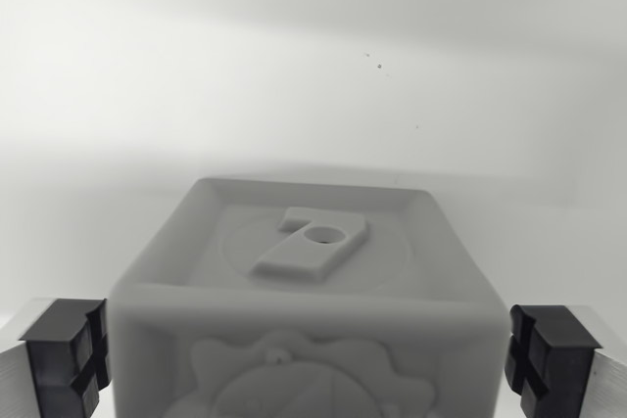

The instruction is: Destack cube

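Just spread gripper (309, 359) pads (67, 354) beside white cube (304, 310), one each side, maybe touching.

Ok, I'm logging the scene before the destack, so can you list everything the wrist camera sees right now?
cube: one, pale grey, bottom centre of the wrist view, raised 7-shaped piece with a round hole on its top face, relief pattern on its near face
surface: one, white, plain, behind and around the cube, a few tiny dark specks at upper right
gripper: one, black pads on silver fingers, jaws open, one on each side of the cube, no clear gap showing on either side
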